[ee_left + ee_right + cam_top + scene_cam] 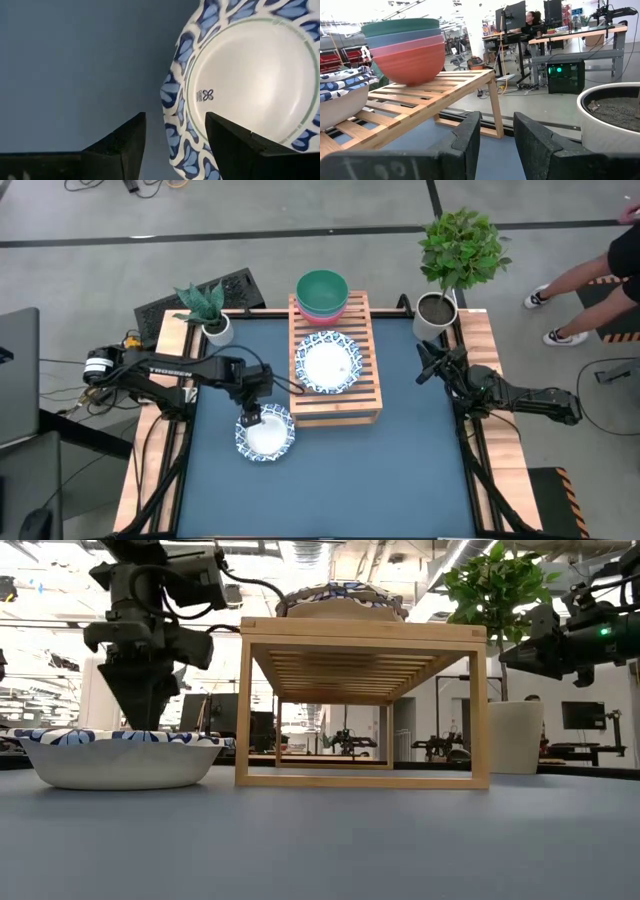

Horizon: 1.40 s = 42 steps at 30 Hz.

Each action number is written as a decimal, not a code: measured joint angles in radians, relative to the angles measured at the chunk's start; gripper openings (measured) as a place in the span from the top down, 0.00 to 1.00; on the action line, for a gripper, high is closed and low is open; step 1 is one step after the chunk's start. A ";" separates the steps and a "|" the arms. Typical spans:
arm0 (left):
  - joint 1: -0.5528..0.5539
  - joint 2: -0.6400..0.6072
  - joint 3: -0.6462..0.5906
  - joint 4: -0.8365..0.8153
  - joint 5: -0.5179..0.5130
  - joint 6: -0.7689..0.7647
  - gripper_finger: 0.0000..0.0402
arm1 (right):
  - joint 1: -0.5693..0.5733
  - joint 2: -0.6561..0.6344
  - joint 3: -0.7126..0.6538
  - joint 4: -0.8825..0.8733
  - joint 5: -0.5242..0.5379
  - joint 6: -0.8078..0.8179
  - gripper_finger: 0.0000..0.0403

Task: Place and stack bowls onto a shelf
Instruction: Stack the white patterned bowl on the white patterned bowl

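One blue-and-white patterned bowl (265,432) rests on its base on the blue table, left of the light-wood slatted shelf (372,385). A second patterned bowl (327,362) sits on the shelf's middle. A stack of plain bowls, teal on top (322,285) and pink below (412,60), stands at the shelf's far end. My left gripper (250,418) is open, pointing down over the table bowl's far-left rim (172,95), with one finger outside the rim and one over the bowl's inside. My right gripper (428,366) is open and empty, to the right of the shelf.
A small plant in a white pot (212,320) stands at the far left corner. A larger plant in a white pot (437,313) stands at the far right, close to my right gripper. A person's legs (585,280) show beyond the table's far right.
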 joint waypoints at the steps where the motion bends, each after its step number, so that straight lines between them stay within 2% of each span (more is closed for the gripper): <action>1: 0.000 0.000 -0.008 0.006 0.001 0.000 0.53 | 0.000 0.000 0.000 0.000 0.000 0.000 0.64; 5: 0.000 0.000 -0.028 0.031 0.002 0.000 0.56 | 0.000 0.000 0.000 0.000 0.000 0.004 0.64; 8: 0.000 -0.001 -0.038 0.038 0.002 0.000 0.61 | 0.000 0.000 0.000 0.000 0.000 0.007 0.64; 17: 0.001 -0.001 -0.085 0.043 -0.017 -0.022 0.94 | 0.000 0.000 0.000 0.000 0.000 0.008 0.64; 19: 0.001 -0.002 -0.085 0.017 -0.013 -0.052 0.98 | 0.000 0.000 0.000 0.000 0.000 0.008 0.64; 32: 0.002 -0.042 0.022 -0.273 -0.029 -0.280 1.00 | 0.000 0.000 0.000 0.000 0.000 0.008 0.64; 37: 0.002 -0.081 0.096 -0.399 -0.080 -0.408 1.00 | 0.000 0.000 0.000 0.000 0.000 0.008 0.64; 42: 0.002 -0.113 0.219 -0.538 -0.170 -0.446 1.00 | 0.000 0.000 0.000 0.000 0.000 0.008 0.64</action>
